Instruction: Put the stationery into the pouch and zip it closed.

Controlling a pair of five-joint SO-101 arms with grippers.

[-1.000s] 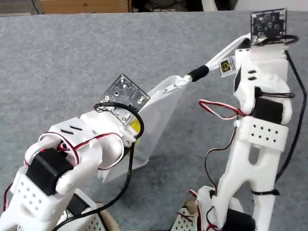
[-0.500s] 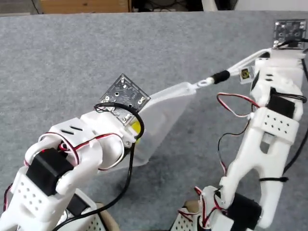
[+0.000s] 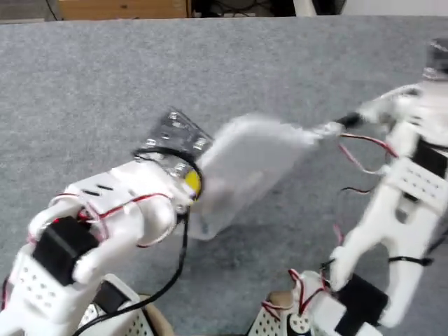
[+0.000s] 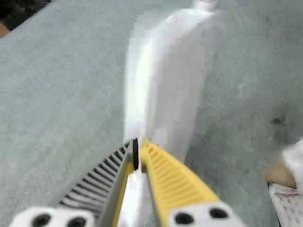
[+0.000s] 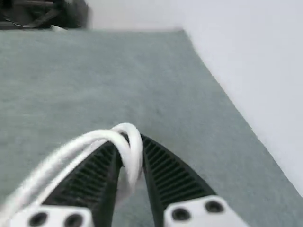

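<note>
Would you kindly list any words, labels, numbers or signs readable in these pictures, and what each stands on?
No text can be read.
The translucent white plastic pouch bears no visible print.
Any markings on the dark square circuit board on the left arm's wrist are too blurred.

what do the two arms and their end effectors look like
Left arm and right arm: white printed shells, black servo blocks, perforated panels, red and black wires. A bare circuit board sits at the left wrist. The left end effector has one dark and one yellow ribbed finger; the right end effector has two black ribbed ones.
</note>
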